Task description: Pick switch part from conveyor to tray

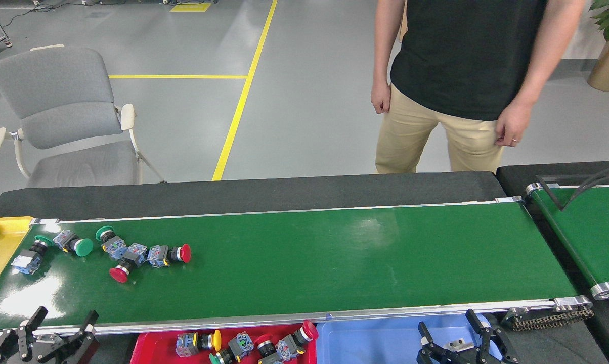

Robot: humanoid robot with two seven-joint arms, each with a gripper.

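Switch parts (117, 250) on conveyor (309, 263): five push-button switches, grey-blue contact blocks, three green mushroom caps, two red. Cluster lies just beyond your left fingers (59, 323), toward belt's left end. No readable writing on them. Left fingers spread, empty, at near rail. Right fingers (453, 328) spread, empty, over light blue tray (375, 344). Red tray (153, 349) between both fingers holds more switches, one yellow-capped.

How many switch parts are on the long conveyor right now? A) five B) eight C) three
A: five switch parts lie clustered at the left end of the conveyor, three with green caps and two with red.
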